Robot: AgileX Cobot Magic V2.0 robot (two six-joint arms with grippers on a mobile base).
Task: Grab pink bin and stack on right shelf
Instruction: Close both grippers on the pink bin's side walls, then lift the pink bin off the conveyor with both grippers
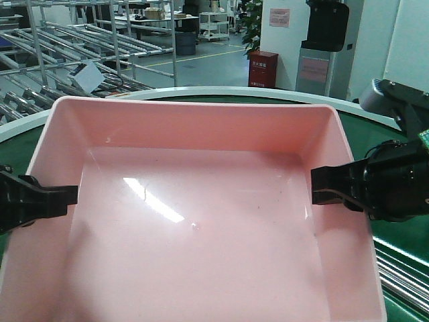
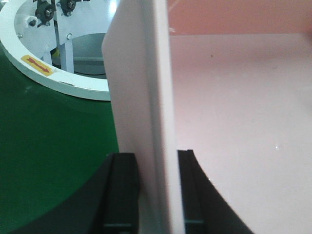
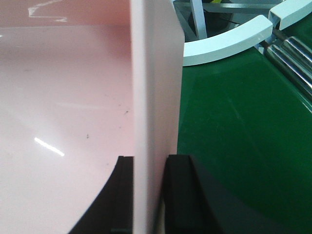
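The pink bin (image 1: 194, 215) fills the front view, empty, over the green conveyor belt (image 1: 395, 134). My left gripper (image 1: 57, 199) is shut on its left wall; in the left wrist view the gripper (image 2: 157, 190) has one black finger (image 2: 122, 190) outside and one inside the pink bin (image 2: 146, 97). My right gripper (image 1: 328, 186) is shut on the right wall; in the right wrist view the gripper (image 3: 148, 195) straddles the pink bin (image 3: 151, 87). The right shelf is out of view.
The belt's white curved rim (image 1: 201, 92) runs behind the bin. Roller racks (image 1: 74, 47) stand at the far left, a red box (image 1: 263, 69) and a grey machine (image 1: 324, 47) beyond. Metal rollers (image 3: 292, 58) lie at the right of the belt.
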